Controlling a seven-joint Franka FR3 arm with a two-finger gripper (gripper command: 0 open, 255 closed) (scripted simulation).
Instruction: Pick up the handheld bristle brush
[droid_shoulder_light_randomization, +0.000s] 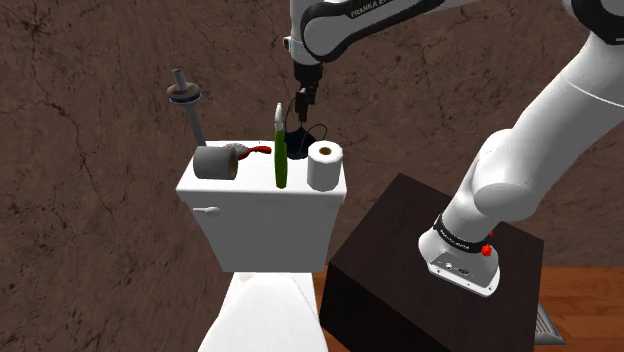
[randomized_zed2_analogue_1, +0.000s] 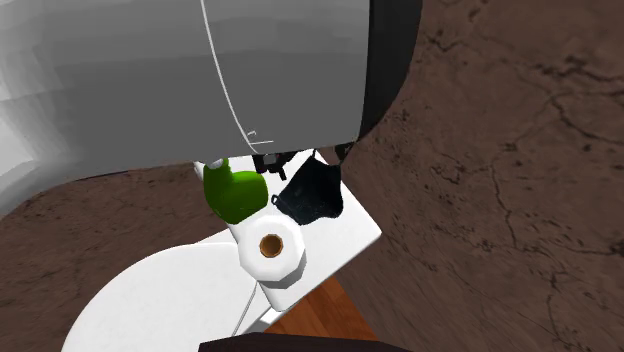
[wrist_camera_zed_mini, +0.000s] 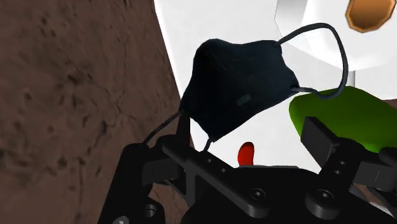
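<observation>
**A:** How do the jaws stand?

**B:** Apart, and clasping nothing. In the wrist view the gripper (wrist_camera_zed_mini: 249, 130) has its two fingers wide of each other, over the lower edge of a black face mask (wrist_camera_zed_mini: 242, 79).

**A:** And the brush?

**B:** The brush (droid_shoulder_light_randomization: 247, 150) lies on top of the white toilet tank (droid_shoulder_light_randomization: 260, 225), toward the back. It has a curved red handle and a paler, speckled head. The head sits just behind a grey paper roll (droid_shoulder_light_randomization: 215, 163) lying on its side, and the handle points toward a tall green bottle (droid_shoulder_light_randomization: 281, 150).

**A:** How close is the gripper?

**B:** The shoulder view puts it above the mask, on the far side of the bottle from the brush, and not touching it.

**A:** What differs between the views?

**B:** The shoulder view gives handle and head together. In the wrist view only a red end of the brush (wrist_camera_zed_mini: 246, 154) peeks over the gripper's body, beside the green bottle. The second exterior view looks end-on into the brown core of a white paper roll (randomized_zed2_analogue_1: 270, 247), under the arm's broad white link (randomized_zed2_analogue_1: 200, 80).

**A:** Further out?

**B:** A grey plunger (droid_shoulder_light_randomization: 186, 100) against the brown wall, and the dark stand (droid_shoulder_light_randomization: 400, 290) beside the tank.
</observation>
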